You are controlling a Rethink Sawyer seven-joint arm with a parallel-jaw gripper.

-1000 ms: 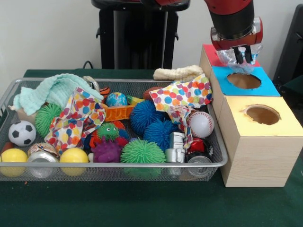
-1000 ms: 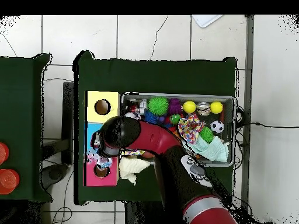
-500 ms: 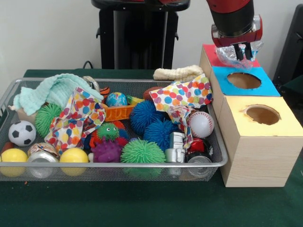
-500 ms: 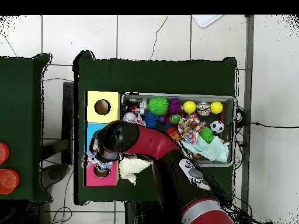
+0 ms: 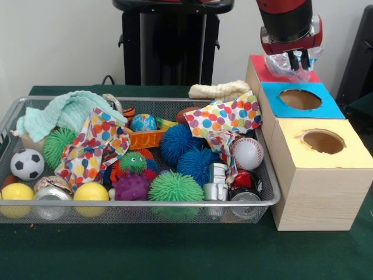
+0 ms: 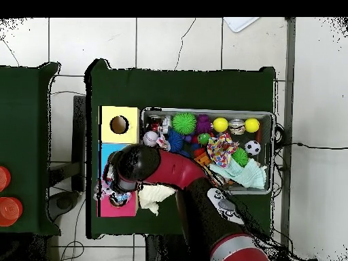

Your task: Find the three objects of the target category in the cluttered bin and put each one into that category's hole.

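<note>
On the green table (image 5: 145,256) beside a white wall, the claw (image 5: 298,60) clamps crumpled clear plastic (image 5: 285,65).

We see a thick round arm (image 6: 178,170) in glossy red, with a black section near its end. In the front view its last link is a black cylinder (image 5: 285,20) banded below by a red collar (image 5: 289,42). Under the collar sits the gripper (image 5: 297,61), small and dark, with thin black fingers (image 5: 305,59). From overhead, the lower arm carries a white patch (image 6: 223,202) with dark markings too small to read, and the shoulder part (image 6: 234,248) is red again.
</note>
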